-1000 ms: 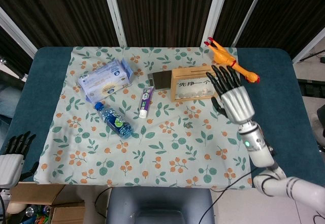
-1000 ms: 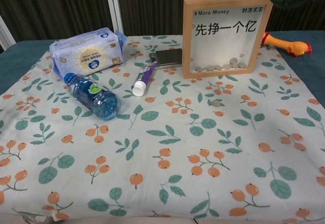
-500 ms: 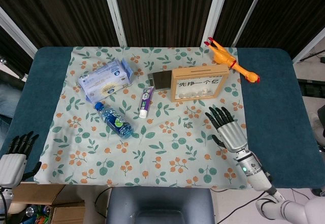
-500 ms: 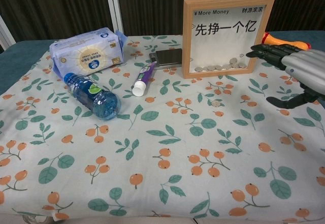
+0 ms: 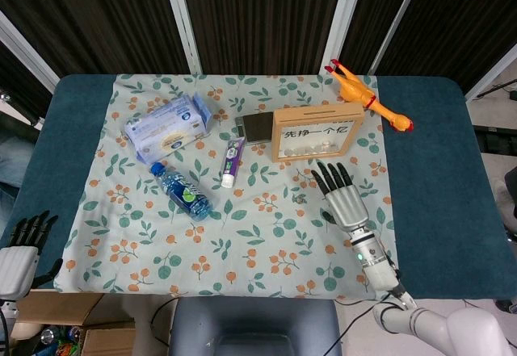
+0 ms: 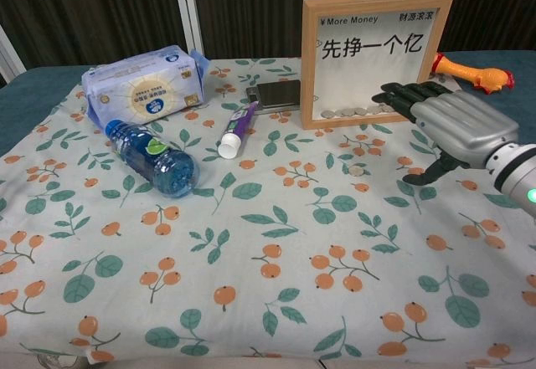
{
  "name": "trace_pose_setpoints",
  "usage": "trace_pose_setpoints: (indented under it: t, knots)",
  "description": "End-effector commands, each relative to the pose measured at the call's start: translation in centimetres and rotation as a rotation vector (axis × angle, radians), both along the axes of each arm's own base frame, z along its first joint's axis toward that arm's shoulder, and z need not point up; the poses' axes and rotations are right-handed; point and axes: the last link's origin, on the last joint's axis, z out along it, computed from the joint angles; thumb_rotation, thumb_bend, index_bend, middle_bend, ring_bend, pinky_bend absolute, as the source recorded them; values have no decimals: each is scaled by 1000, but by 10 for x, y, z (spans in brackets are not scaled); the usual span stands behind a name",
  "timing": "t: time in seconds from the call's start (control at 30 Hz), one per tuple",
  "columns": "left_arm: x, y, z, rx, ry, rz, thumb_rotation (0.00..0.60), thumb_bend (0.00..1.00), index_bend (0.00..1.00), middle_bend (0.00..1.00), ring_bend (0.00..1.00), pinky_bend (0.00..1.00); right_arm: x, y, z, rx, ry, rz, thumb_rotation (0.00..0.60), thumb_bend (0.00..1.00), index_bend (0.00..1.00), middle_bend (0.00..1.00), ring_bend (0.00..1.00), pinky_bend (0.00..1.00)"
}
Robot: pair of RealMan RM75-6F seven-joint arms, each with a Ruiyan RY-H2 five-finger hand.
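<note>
Right hand [image 5: 342,199] hovers empty, fingers spread, just before the wooden frame [image 5: 316,131], beside a coin [image 6: 357,170].

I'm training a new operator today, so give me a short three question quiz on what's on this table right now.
1. True or false: the right hand holds the water bottle.
2. Which thing lies nearest the right hand's fingertips? A) tissue pack B) wooden coin frame C) toothpaste tube
3. Fill in: the small coin lies on the floral ____.

Key:
1. False; it holds nothing, fingers spread.
2. B
3. cloth
</note>
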Motion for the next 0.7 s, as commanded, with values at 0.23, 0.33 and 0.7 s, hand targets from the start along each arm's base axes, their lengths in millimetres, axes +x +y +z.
trace_pose_setpoints:
  t: [0.23, 0.33, 0.7]
  knots:
    - [-4, 0, 2, 4, -8, 9, 600, 333, 0, 0, 0, 0, 14, -11, -25, 36, -23, -5, 600, 311, 119, 34, 0, 0]
    - [-6, 1, 2, 3, -10, 14, 600, 330, 0, 0, 0, 0, 16, -13, -31, 52, -26, -14, 600, 311, 218, 34, 0, 0]
    - [-10, 0, 4, 10, -13, 18, 600, 329, 0, 0, 0, 0, 26, -19, -42, 74, -40, -19, 600, 311, 489, 40, 0, 0]
